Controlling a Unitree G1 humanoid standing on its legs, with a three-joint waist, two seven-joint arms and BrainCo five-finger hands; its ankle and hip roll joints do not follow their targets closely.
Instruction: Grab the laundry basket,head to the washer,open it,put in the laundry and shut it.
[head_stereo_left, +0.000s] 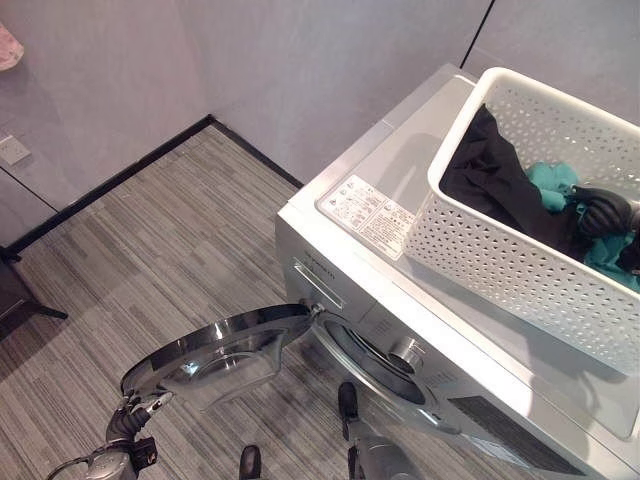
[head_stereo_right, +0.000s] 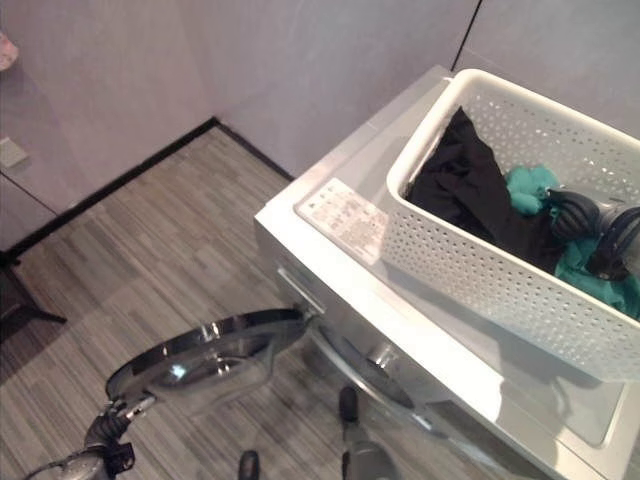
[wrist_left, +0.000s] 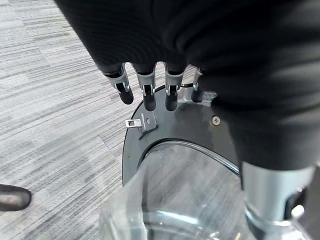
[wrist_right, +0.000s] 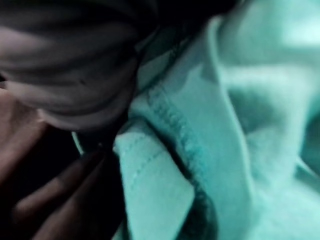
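Nearest, left hand (wrist_left: 150, 90), fingers straight, held washer door (head_stereo_left: 215, 355) open at seven o'clock; right hand (head_stereo_left: 603, 212), grip unreadable, dug into basket (head_stereo_left: 500, 265) laundry (head_stereo_left: 495, 180) at two o'clock, lifting next.

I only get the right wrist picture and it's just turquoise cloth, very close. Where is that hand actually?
Observer: The right hand is down inside the white laundry basket, in among a teal garment and a black garment. The basket stands on top of the washer.
Operator: Is the washer open, so the clothes can go in?
Observer: Yes. Its round door is swung wide open over the floor, and the left hand is at the door's edge with its fingers straight.
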